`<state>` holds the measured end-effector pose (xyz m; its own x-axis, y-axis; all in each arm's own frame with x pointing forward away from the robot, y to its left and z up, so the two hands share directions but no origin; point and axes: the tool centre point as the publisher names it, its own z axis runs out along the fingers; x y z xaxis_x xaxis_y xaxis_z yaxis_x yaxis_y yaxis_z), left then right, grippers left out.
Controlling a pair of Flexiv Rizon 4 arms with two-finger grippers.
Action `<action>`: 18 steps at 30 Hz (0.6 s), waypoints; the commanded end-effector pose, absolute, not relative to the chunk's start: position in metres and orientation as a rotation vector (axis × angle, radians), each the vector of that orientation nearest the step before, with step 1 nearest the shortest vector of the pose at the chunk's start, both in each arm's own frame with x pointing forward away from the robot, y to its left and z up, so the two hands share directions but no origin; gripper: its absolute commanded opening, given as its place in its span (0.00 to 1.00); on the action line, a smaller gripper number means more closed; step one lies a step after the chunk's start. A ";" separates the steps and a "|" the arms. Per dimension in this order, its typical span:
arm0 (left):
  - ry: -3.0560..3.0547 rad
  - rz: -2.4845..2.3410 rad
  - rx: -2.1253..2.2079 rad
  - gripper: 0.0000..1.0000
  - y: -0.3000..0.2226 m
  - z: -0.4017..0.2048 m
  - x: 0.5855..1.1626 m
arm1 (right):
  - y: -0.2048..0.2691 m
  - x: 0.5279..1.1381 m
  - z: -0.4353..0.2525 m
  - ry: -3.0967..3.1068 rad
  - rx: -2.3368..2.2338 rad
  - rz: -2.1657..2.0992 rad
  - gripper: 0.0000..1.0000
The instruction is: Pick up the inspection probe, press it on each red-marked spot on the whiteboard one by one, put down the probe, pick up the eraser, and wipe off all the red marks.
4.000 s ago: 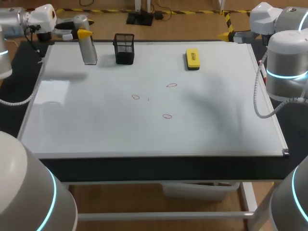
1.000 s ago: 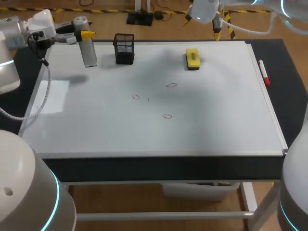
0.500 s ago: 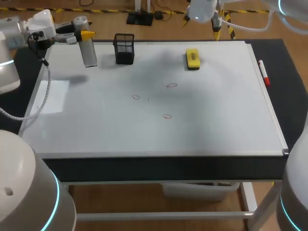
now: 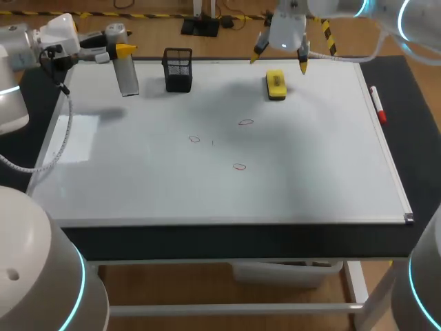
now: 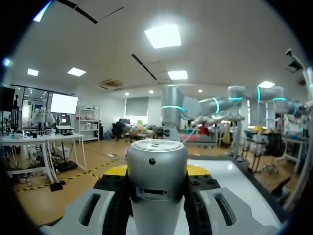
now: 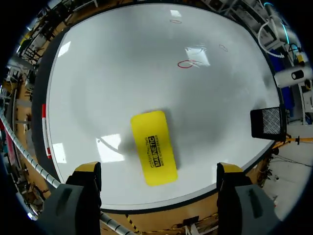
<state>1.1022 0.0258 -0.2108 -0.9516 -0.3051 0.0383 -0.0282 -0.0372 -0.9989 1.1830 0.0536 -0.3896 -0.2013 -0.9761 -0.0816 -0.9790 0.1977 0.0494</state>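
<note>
Whiteboard covers the table seen from above, with three small red marks near its middle and a black mesh holder at the far edge. My left gripper sits at the far left corner, clamped on the upper part of the upright inspection probe, whose foot hangs above the board. My right gripper hangs over the yellow eraser, so that arm is much the nearer one to it. A red marker lies beside the board's right edge.

From my left wrist, the probe's silver cylinder fills the gap between my fingers, pads against both its sides.

From my right wrist, my fingers are spread wide and empty. The eraser lies flat on the board under them, its long axis pointing away from me, across the line between the tips. I judge a straight descent would close them on its long sides.
</note>
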 end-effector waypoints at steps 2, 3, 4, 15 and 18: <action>2.030 -2.099 -0.359 0.00 0.025 -0.210 1.101 | 0.054 1.176 -0.396 2.372 -2.059 0.131 1.00; 2.030 -2.099 -0.359 0.00 0.025 -0.210 1.101 | 0.054 1.175 -0.397 2.368 -2.073 0.128 1.00; 2.030 -2.099 -0.359 0.00 0.025 -0.210 1.101 | 0.053 1.175 -0.398 2.370 -2.091 0.112 1.00; 2.030 -2.099 -0.359 0.00 0.025 -0.210 1.101 | 0.053 1.173 -0.414 2.345 -2.157 0.117 1.00; 2.030 -2.099 -0.359 0.00 0.025 -0.210 1.101 | 0.053 1.173 -0.416 2.339 -2.167 0.118 1.00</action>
<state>1.1021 0.0258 -0.2108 -0.9515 -0.3052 0.0382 -0.0282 -0.0369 -0.9989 1.1677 0.0527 -0.4131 -0.0798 -0.9966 -0.0184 -0.9939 0.0782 0.0781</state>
